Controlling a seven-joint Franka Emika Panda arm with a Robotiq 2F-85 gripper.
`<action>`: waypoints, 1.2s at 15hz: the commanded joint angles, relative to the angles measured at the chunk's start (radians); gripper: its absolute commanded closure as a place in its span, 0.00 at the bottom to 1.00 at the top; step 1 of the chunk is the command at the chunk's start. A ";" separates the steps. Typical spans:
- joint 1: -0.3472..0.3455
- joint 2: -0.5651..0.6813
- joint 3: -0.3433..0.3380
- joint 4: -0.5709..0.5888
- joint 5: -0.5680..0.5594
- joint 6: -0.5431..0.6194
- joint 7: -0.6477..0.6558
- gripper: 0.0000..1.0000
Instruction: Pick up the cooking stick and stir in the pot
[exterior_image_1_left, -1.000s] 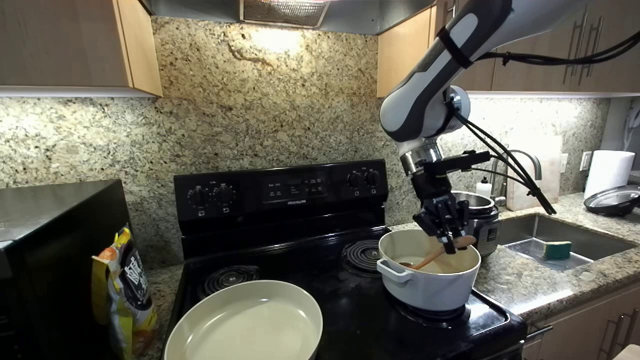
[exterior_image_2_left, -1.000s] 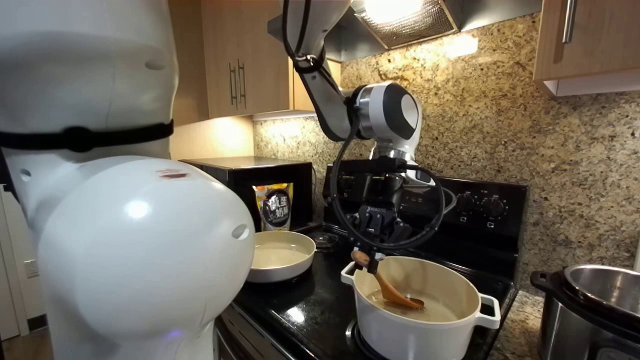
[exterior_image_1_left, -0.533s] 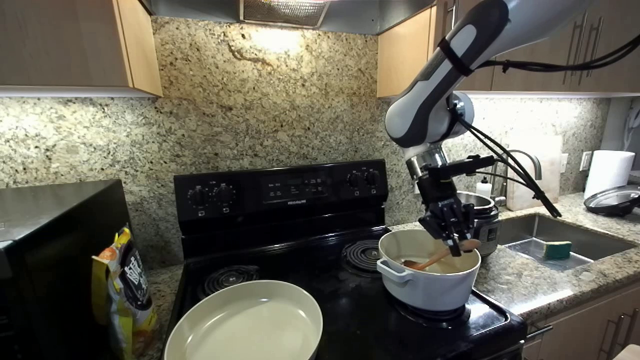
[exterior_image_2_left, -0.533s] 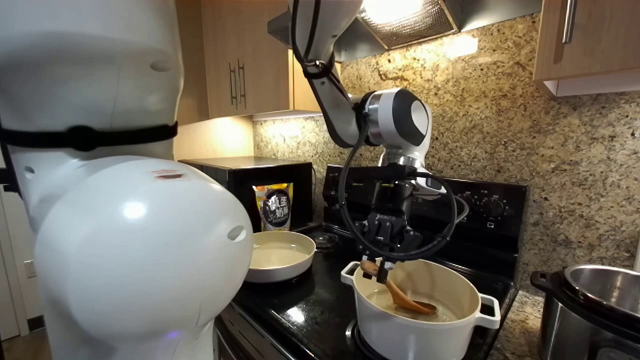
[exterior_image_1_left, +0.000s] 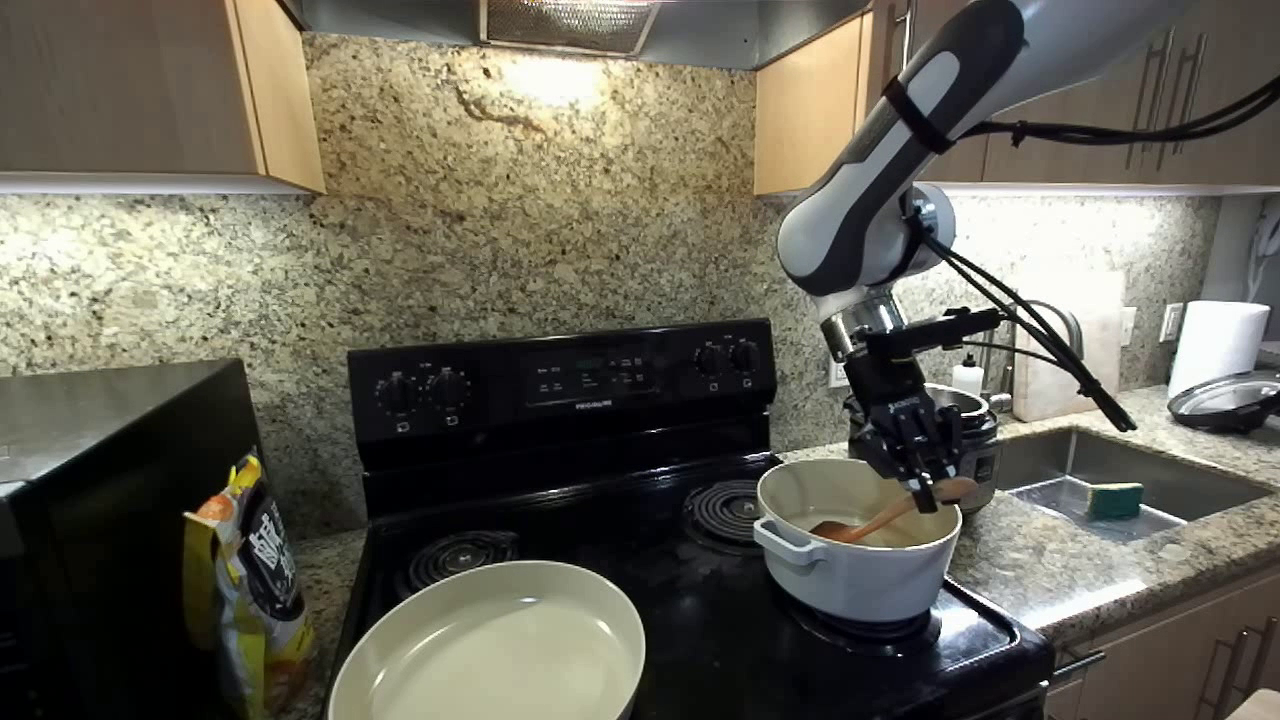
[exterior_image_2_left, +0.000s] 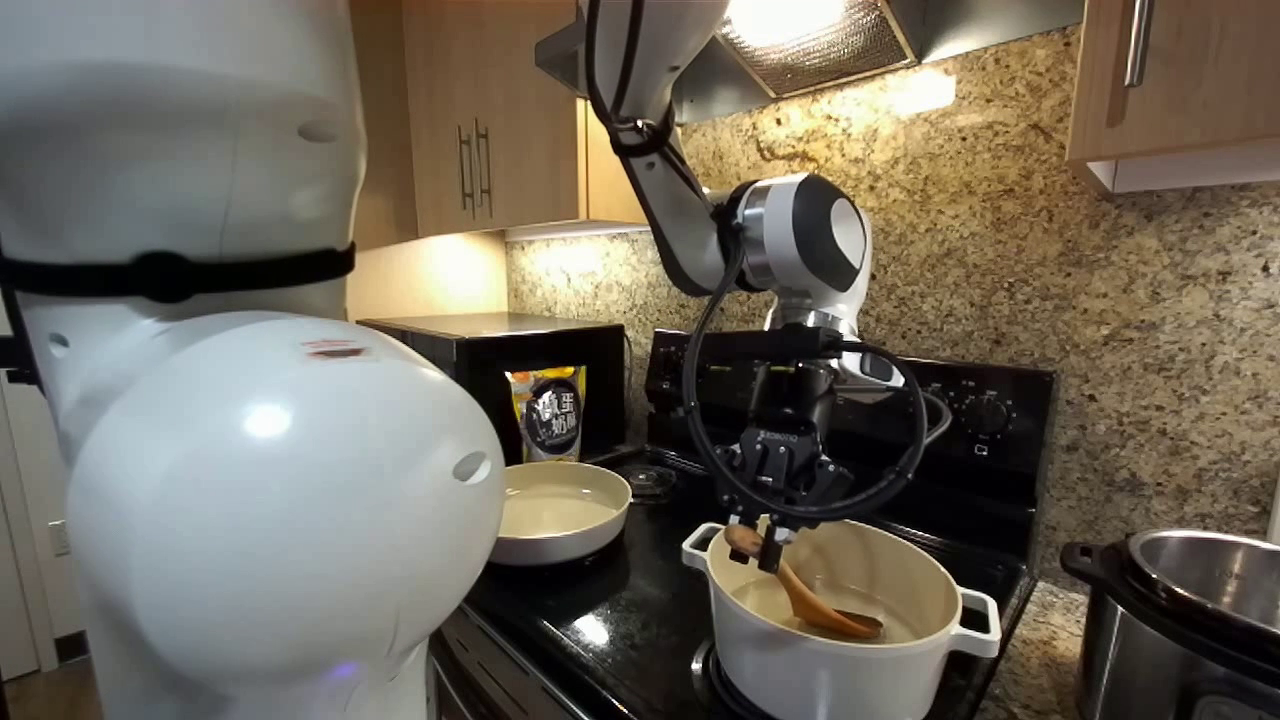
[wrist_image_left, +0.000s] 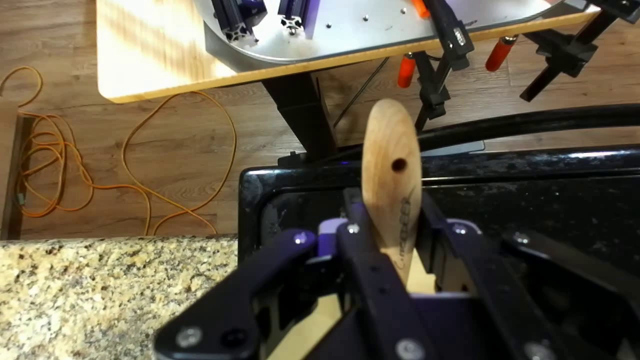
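Handle-end hole (wrist_image_left: 399, 165) of the cooking stick (wrist_image_left: 391, 175), clenched by the claw (wrist_image_left: 392, 202), shows only in the wrist view; both exterior views have it slanting into the pot (exterior_image_2_left: 830, 680). In an exterior view the claw partly covers the steel pot (exterior_image_1_left: 983, 462) and a sponge (exterior_image_1_left: 1115, 500) sits in the sink (exterior_image_1_left: 1205, 488).

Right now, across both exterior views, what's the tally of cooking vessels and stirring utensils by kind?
Pots: 2 (white pot, steel pot)
Shallow dishes: 1 (large white dish)
Stirring utensils: 1 (wooden cooking stick)
Total: 4
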 joint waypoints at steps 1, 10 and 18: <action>0.006 -0.044 0.015 -0.035 0.006 -0.048 -0.033 0.92; 0.015 0.024 0.029 -0.039 0.010 -0.049 -0.005 0.92; 0.009 0.087 0.015 -0.018 0.060 0.020 0.000 0.92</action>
